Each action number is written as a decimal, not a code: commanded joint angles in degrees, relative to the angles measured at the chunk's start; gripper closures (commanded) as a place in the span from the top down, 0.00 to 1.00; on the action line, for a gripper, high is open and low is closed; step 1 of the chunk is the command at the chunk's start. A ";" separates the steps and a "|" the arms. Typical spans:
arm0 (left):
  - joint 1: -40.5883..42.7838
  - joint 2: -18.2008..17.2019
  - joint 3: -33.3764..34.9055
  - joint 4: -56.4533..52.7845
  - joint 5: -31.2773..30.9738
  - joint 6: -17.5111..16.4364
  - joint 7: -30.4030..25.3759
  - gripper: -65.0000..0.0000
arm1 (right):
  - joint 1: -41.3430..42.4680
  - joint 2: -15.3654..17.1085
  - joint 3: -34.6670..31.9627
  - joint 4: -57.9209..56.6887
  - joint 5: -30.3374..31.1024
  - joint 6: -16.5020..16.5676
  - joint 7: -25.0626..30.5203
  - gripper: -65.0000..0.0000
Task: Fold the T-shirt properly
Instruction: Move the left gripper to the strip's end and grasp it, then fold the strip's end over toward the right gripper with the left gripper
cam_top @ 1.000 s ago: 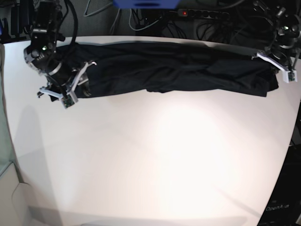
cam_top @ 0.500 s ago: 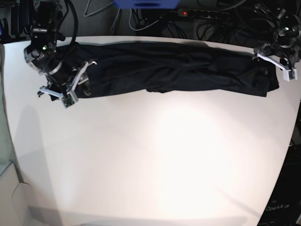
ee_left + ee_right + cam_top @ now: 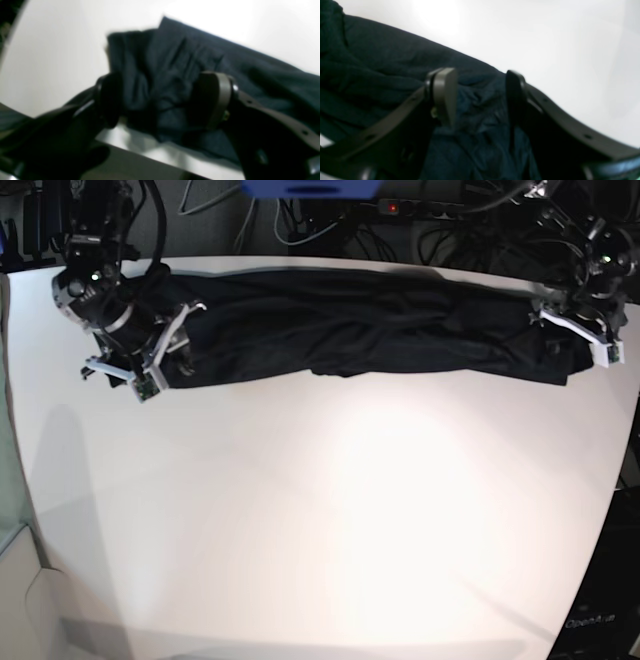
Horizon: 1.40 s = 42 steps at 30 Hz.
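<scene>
We see the T-shirt [image 3: 360,325] lying as a long, rumpled dark band across the far side of the white worktop [image 3: 330,510], running from about ten o'clock to two o'clock in the base view.

Our left hand [image 3: 163,100] stands released: in its wrist view the two fingers [image 3: 220,97] are spread wide, with bunched folds of the shirt's end lying between them, and neither finger is pressed into the cloth. In the base view this hand [image 3: 578,330] sits at two o'clock, at the shirt's end near the worktop's edge.

Our right hand [image 3: 481,97] is also parted, its fingers [image 3: 445,95] set on either side of a crumpled ridge of fabric. They straddle the cloth, but we cannot tell whether they touch it. In the base view it [image 3: 150,365] sits at ten o'clock over the other end of the shirt.

At five o'clock, on a dark surface past the worktop's rim, faint pale lettering [image 3: 590,620] seems to read "OpenArm"; it is too small to be sure.

The left wrist view is soft and blurred. The shirt's sleeves, collar and hem cannot be told apart in the folds.
</scene>
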 commanded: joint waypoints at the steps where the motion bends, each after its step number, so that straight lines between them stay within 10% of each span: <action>1: -0.94 -1.05 -0.08 0.25 -0.58 0.12 -1.04 0.70 | 0.25 0.52 0.10 0.89 0.78 0.19 1.21 0.49; 18: -3.31 -3.95 0.53 -12.24 -0.49 0.12 -1.04 0.69 | 0.25 0.52 0.10 0.89 0.78 0.19 1.21 0.49; 21: -3.23 -4.83 3.52 -13.38 -0.49 0.12 -1.13 0.55 | 0.43 0.52 0.10 0.89 0.78 0.19 1.21 0.49; 26: -3.31 -5.01 5.98 -14.70 -0.49 0.12 -0.69 0.01 | 0.43 0.52 0.10 0.89 0.78 0.19 1.21 0.49; 42: -1.03 1.67 15.83 8.51 -0.93 0.12 1.86 0.00 | 0.78 0.34 -0.16 0.89 0.78 0.19 1.21 0.49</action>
